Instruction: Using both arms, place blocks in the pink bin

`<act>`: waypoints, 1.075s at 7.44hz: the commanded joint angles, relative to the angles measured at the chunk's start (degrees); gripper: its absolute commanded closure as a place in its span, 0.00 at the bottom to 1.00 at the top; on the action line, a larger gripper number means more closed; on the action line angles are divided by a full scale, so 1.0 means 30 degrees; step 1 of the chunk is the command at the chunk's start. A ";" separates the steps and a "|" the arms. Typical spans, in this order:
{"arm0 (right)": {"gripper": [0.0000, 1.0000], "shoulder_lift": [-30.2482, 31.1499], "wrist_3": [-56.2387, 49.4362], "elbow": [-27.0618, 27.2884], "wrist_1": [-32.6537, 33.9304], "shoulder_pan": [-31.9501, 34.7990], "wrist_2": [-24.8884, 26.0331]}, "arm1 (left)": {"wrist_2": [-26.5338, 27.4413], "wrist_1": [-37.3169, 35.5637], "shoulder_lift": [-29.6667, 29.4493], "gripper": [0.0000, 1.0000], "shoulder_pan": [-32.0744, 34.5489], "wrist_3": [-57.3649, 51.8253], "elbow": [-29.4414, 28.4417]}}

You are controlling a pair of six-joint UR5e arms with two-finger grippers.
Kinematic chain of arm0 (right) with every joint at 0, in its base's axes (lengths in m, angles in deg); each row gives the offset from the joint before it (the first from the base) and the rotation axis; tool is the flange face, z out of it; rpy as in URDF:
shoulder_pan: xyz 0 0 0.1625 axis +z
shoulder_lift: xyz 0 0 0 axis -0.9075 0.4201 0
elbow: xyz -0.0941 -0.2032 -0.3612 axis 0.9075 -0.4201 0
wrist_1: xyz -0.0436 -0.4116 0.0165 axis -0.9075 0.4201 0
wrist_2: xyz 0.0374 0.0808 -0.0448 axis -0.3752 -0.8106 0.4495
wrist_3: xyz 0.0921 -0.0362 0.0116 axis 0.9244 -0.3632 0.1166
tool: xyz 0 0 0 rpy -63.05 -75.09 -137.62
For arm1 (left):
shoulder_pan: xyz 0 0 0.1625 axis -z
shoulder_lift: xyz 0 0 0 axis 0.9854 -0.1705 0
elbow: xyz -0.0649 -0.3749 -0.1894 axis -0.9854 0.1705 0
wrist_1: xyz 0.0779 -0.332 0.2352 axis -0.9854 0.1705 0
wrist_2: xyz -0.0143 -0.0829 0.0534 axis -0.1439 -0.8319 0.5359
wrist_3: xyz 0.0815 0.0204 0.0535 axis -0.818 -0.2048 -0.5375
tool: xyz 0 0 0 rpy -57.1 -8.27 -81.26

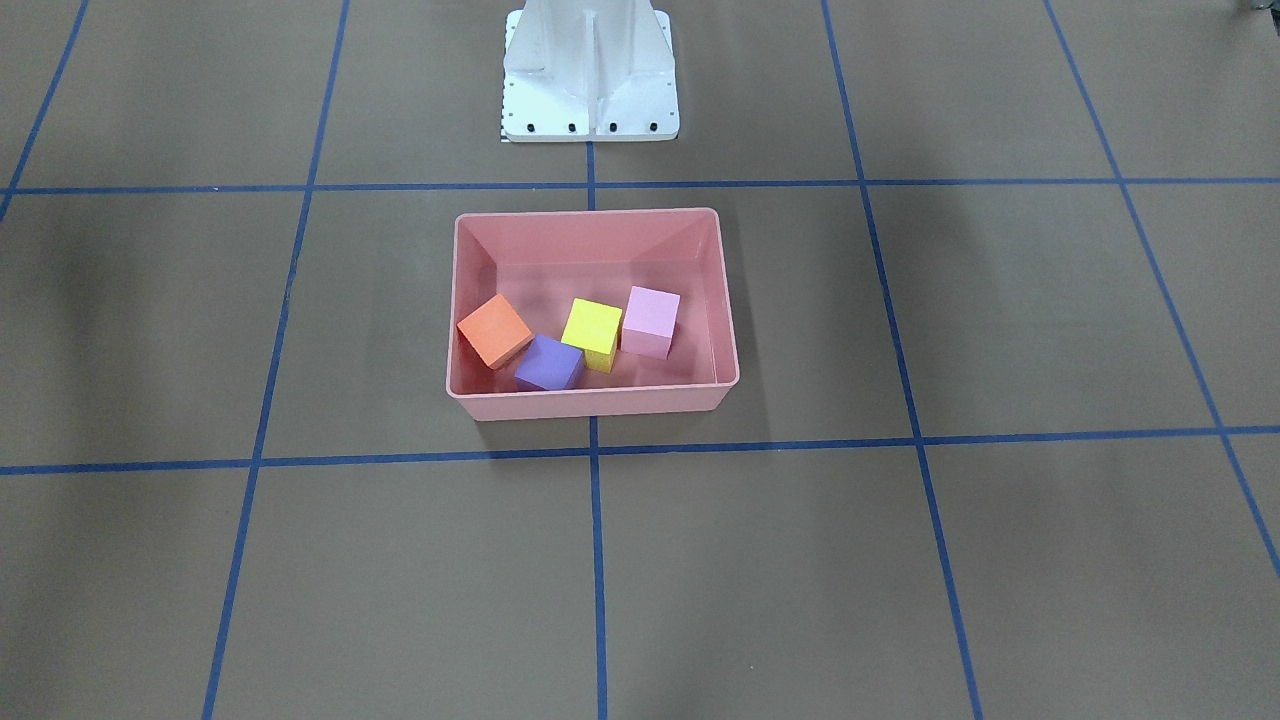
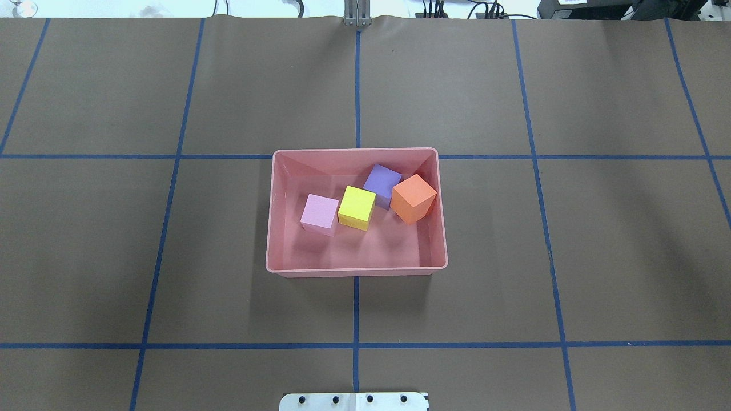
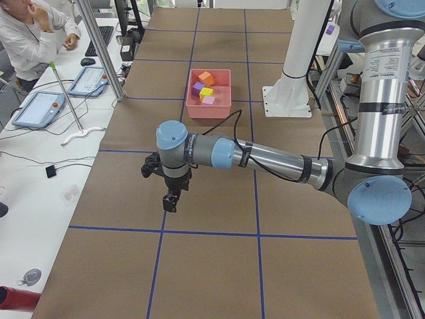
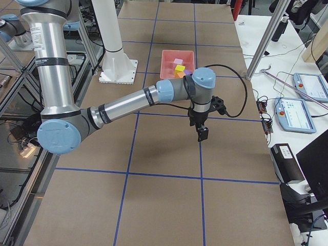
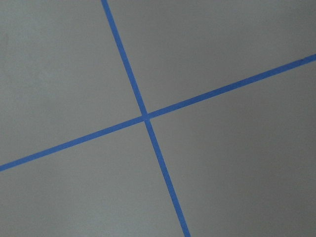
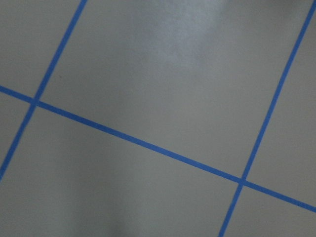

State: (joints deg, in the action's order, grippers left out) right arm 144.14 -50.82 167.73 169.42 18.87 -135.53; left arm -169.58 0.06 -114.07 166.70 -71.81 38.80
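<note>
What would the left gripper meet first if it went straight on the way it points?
The left gripper points straight down, so it would probably meet the brown table first, near a crossing of blue tape lines.

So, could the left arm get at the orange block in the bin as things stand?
Probably yes for the left arm, from above: nothing covers the orange block. It sits close to the bin wall on the robot's right, purple block beside it, so the grasp looks tight.
</note>
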 commanded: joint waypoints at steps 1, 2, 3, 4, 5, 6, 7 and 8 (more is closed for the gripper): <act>0.00 0.1936 -0.0615 -0.0023 -0.0035 0.0757 -0.0038 | -0.0510 0.1304 0.2033 0.00 0.0136 -0.0079 0.0009; 0.00 0.2201 -0.0644 -0.0024 -0.0035 0.0788 -0.0038 | -0.0889 0.2096 0.2885 0.00 0.0166 0.0008 -0.0021; 0.00 0.2377 -0.0586 -0.0053 -0.0035 0.0788 -0.0067 | -0.1908 0.2104 0.3329 0.00 0.0630 0.0067 -0.0137; 0.00 0.2408 -0.0528 -0.0111 -0.0035 0.0788 -0.0067 | -0.2005 0.2104 0.3391 0.00 0.1070 0.0039 -0.0197; 0.00 0.2408 -0.0498 -0.0140 -0.0035 0.0788 -0.0067 | -0.1948 0.2075 0.3363 0.00 0.1132 0.0154 -0.0226; 0.00 0.2437 -0.0498 -0.0141 -0.0035 0.0788 -0.0067 | -0.1918 0.2104 0.3363 0.00 0.1133 0.0126 -0.0284; 0.00 0.2467 -0.0498 -0.0141 -0.0035 0.0788 -0.0125 | -0.1889 0.2104 0.3363 0.00 0.1133 0.0184 -0.0343; 0.00 0.2496 -0.0498 -0.0170 -0.0006 0.0904 -0.0097 | -0.1860 0.2104 0.3015 0.00 0.1162 0.0127 -0.1098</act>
State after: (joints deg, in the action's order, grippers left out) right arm 151.51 -52.31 167.29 169.33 21.34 -135.82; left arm -175.26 6.36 -104.25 170.09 -71.36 37.31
